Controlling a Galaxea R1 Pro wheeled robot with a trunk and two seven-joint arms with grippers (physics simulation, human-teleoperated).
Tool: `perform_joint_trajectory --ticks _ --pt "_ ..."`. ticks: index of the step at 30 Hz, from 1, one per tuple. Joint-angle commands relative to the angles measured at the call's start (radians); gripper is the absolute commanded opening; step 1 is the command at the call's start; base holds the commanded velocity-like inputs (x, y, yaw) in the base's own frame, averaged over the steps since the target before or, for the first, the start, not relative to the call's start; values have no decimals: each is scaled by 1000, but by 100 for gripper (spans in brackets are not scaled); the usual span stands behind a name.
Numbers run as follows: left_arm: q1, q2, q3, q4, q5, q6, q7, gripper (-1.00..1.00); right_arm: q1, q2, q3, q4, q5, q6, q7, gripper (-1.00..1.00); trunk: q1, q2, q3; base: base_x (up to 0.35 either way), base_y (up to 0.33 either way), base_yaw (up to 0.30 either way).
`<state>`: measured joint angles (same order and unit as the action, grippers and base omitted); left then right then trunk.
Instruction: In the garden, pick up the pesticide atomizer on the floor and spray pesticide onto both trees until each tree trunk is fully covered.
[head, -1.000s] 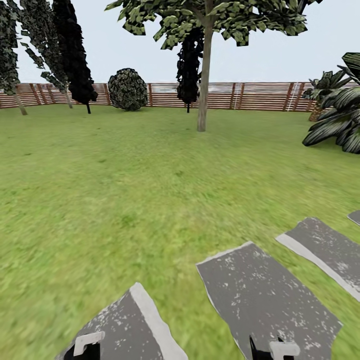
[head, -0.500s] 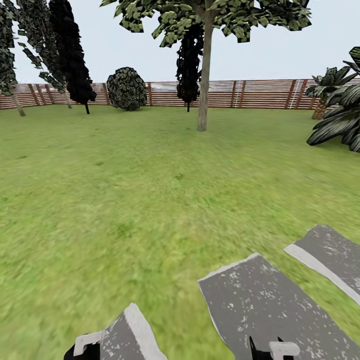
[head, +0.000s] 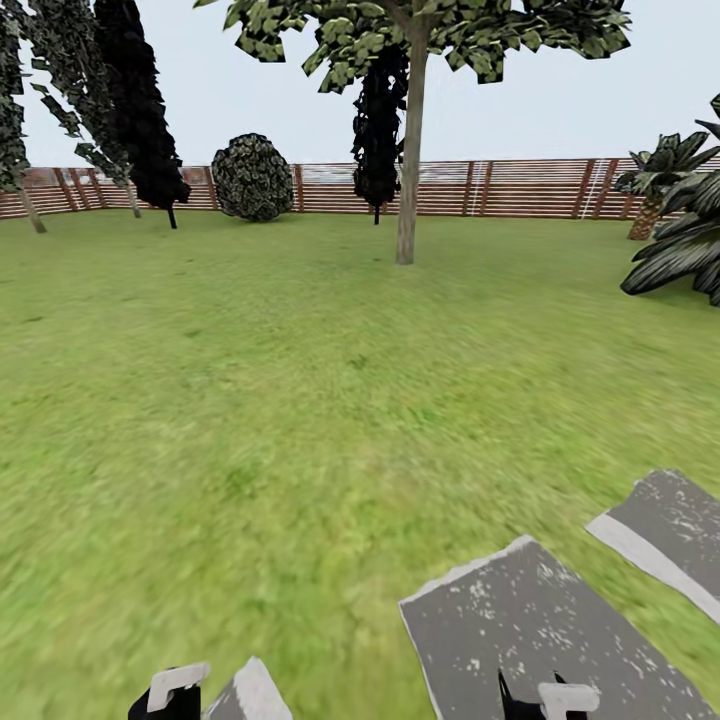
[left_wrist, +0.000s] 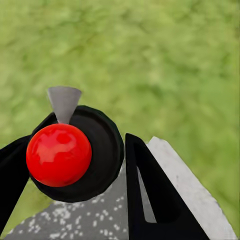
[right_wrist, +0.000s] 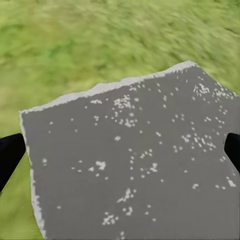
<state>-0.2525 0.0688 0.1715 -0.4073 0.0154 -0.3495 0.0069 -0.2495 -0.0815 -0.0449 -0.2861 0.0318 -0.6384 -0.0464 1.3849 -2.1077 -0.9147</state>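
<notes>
Ahead of the robot, the lawn (head: 250, 400) is spreading out blurry and bright green toward a red-brown slatted fence (head: 520, 188). One tree trunk (head: 406, 180) is standing upright and pale, well away across the grass, with nothing lying between it and the robot. A thin black cypress (head: 378, 120) is standing just behind the trunk, a round mottled bush (head: 252, 177) is sitting by the fence, and broad dark palm leaves (head: 685, 250) are reaching in at the right.

Flat grey stepping stones (head: 540, 640), speckled white with pale edges, are lying under both arms.

The left gripper (left_wrist: 72, 150) is holding the pesticide atomizer (left_wrist: 100, 145), its black fingers (left_wrist: 150, 200) pressing in on either side. The bottle is showing end-on as a round, dark, glossy body, so its long axis is running toward the wrist camera. A smooth red ball (left_wrist: 58, 155) is sitting on it, and a light grey cone (left_wrist: 64, 102) is pointing out past the fingertips over the grass.

The right gripper (right_wrist: 120, 150) is hanging empty over a stone (right_wrist: 130, 165), its fingers spread wide apart.
</notes>
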Motion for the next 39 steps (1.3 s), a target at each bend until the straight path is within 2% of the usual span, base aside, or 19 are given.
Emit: perform_joint_trajectory --ticks 1,39 --pt "-1 -1 0 1 2 -3 1 -100 -1 0 -3 1 4 -3 0 100 0 0 -1 339 0 0" --pt "-1 -1 0 1 0 -3 1 -100 -1 2 -1 2 5 -3 -2 100 0 0 -1 339 0 0"
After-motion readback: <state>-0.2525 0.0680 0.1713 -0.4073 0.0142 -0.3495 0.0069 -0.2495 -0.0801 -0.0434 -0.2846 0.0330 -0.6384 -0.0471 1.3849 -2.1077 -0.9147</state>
